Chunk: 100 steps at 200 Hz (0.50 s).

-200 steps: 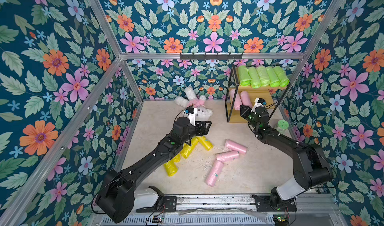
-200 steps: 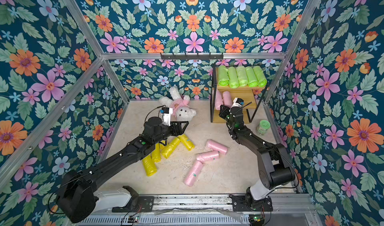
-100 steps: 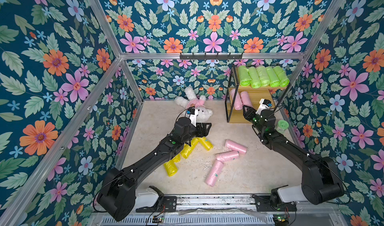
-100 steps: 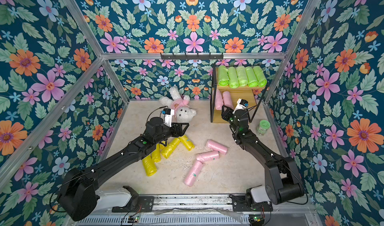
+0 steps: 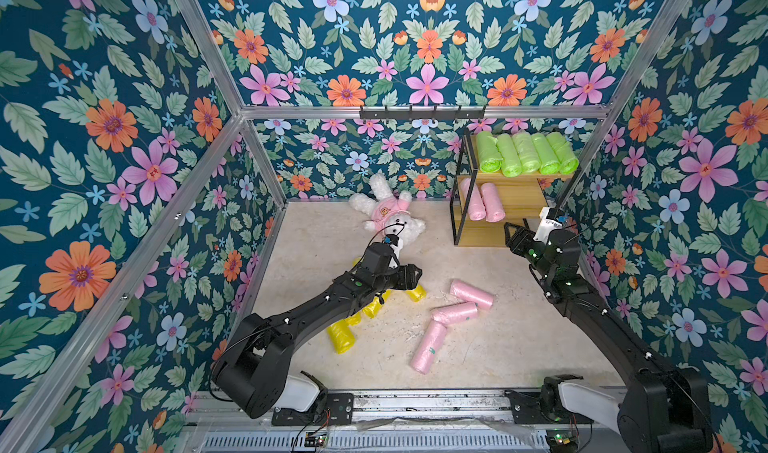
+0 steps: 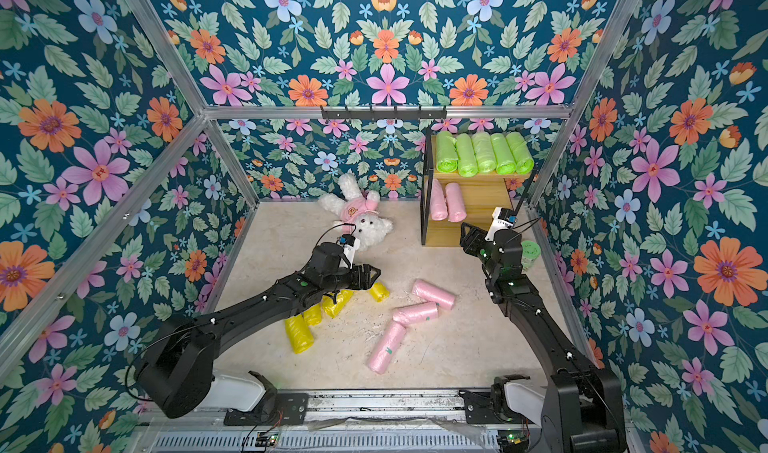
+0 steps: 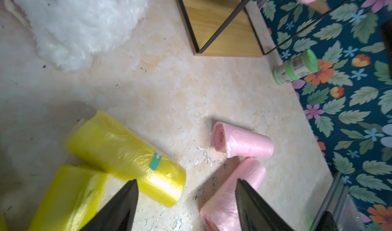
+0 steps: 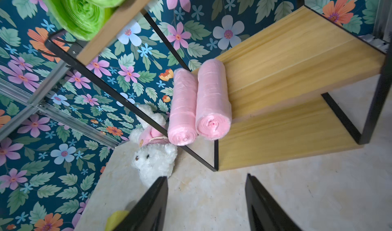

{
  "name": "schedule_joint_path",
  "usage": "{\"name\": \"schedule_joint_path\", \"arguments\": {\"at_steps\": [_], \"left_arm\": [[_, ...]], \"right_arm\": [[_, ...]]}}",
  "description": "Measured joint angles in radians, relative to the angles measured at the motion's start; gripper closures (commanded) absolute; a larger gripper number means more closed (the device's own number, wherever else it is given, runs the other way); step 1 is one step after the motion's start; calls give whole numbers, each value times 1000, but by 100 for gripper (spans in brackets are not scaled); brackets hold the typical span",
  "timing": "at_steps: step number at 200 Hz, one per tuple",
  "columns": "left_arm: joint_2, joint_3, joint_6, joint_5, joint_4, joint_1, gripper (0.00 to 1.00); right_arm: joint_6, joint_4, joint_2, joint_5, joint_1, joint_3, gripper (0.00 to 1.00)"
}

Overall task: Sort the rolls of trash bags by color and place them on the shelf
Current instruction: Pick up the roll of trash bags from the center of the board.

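The shelf point(image 5: 523, 199) stands at the back right. Several green rolls point(image 5: 525, 153) lie on its top board, and two pink rolls point(image 5: 482, 201) lie side by side on its middle board point(image 8: 286, 56). Three more pink rolls point(image 5: 455, 311) lie on the floor, with several yellow rolls point(image 5: 340, 338) partly hidden under my left arm. My left gripper point(image 5: 411, 274) hangs open and empty, with a yellow roll point(image 7: 127, 153) by one finger and a pink roll point(image 7: 231, 196) by the other. My right gripper point(image 5: 512, 232) is open and empty in front of the shelf's lower boards point(image 8: 275, 143).
A white plush bunny point(image 5: 390, 218) lies at the back centre of the floor, just beyond my left wrist. A small green-lidded jar point(image 7: 297, 67) stands by the right wall near the shelf. A black hook rail point(image 5: 422, 112) runs along the back wall. Patterned walls close in three sides.
My right gripper has gone from shut to open and drawn back from the shelf's middle board toward the front right. The left arm has also moved, its gripper drawn a little toward the front.
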Motion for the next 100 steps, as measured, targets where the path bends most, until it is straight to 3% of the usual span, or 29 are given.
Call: {"name": "schedule_joint_path", "arguments": {"at_steps": [30,100], "left_arm": [[35,-3,6,-12,-40,-29,23],[160,82,27,31,-44,-187,22]], "right_arm": [[-19,-19,0,-21,0,-36,34],[-41,-23,22,-58,0,-96,33]]}}
